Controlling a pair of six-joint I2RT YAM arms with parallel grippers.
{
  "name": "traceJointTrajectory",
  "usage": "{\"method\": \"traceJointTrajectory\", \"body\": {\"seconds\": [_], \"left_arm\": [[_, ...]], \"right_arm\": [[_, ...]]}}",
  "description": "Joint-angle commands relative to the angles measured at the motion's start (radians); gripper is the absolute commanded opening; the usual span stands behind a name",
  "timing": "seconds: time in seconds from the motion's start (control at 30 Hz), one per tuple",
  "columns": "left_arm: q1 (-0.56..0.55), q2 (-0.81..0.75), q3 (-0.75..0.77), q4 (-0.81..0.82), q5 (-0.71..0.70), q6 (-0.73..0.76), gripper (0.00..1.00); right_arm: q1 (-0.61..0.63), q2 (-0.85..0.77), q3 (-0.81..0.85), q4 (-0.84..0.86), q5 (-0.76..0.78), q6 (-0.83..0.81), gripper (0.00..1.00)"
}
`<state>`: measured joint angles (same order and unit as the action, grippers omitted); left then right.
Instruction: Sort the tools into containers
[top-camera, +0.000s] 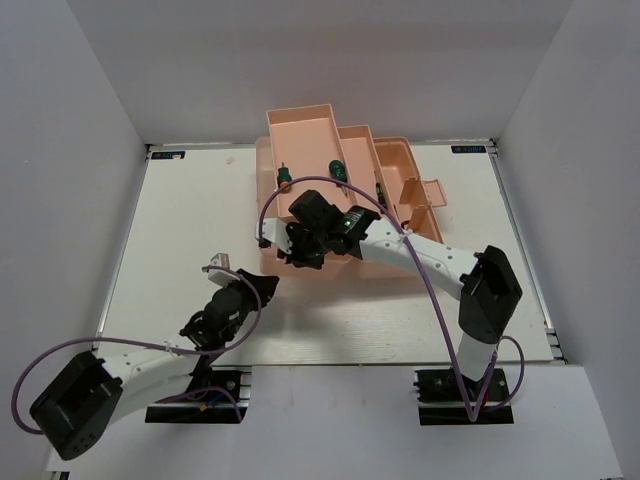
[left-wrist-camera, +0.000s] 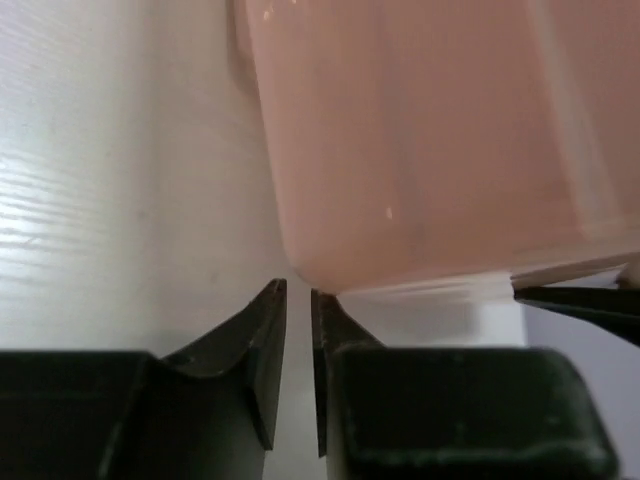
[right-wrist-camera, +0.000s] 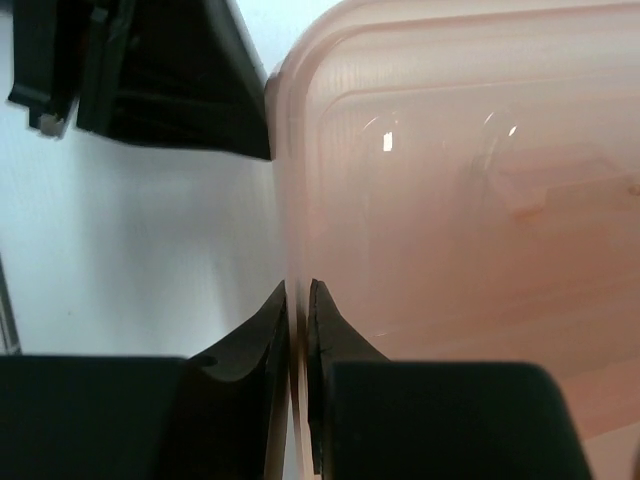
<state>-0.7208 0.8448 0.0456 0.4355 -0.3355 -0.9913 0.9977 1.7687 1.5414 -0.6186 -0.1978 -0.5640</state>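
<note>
the pink toolbox (top-camera: 305, 130) sits open at the far side of the white table (top-camera: 190, 220). one green screwdriver (top-camera: 284, 177) and another green screwdriver (top-camera: 338, 172) lie in it. the right gripper (right-wrist-camera: 297, 300) pinches the toolbox's thin edge. the left gripper (left-wrist-camera: 298, 300) is pressed almost together, holding nothing, just beside the box's near corner.

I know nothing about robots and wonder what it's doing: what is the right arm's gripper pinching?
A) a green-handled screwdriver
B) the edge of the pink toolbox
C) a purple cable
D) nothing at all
B: in the right wrist view, the fingers of the right gripper are closed on the thin edge of the pink toolbox, which runs down between them.
</note>
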Motion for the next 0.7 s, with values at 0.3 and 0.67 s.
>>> {"method": "traceJointTrajectory", "body": {"seconds": [0.3,0.67], "left_arm": [[0.035,0.500,-0.056,0.774,-0.097,-0.099,0.33],[0.064,0.839,-0.010,1.278,0.059,-0.112,0.33]], "right_arm": [[-0.013,-0.147,-0.061,0.096,-0.149,0.108,0.00],[-0.004,-0.135,-0.084,0.051,-0.114,0.089,0.53]]}}
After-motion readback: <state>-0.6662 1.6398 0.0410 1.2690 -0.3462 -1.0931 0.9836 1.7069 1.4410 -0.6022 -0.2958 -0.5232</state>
